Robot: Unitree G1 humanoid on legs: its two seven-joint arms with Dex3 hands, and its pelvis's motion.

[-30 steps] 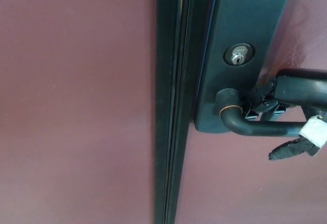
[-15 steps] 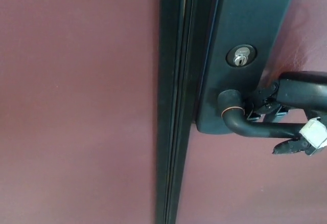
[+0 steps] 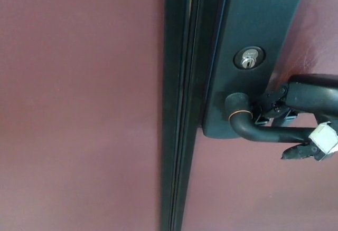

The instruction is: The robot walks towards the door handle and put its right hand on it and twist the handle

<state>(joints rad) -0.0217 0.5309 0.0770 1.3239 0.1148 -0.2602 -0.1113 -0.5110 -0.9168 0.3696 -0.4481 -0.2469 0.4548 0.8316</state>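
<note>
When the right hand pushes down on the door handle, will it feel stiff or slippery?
Probably stiff: the door handle looks like solid dark metal. Its smooth rounded bar may be slippery, so the right hand, with its fingers around it, could slide outward.

The dark lever door handle (image 3: 259, 131) juts rightward from its dark plate (image 3: 253, 41), roughly level.

Maroon door (image 3: 79, 109), black plate (image 3: 253, 25), silver keyhole (image 3: 248, 59), black handle (image 3: 264, 133) with a copper ring, black hand (image 3: 303, 102).
</note>
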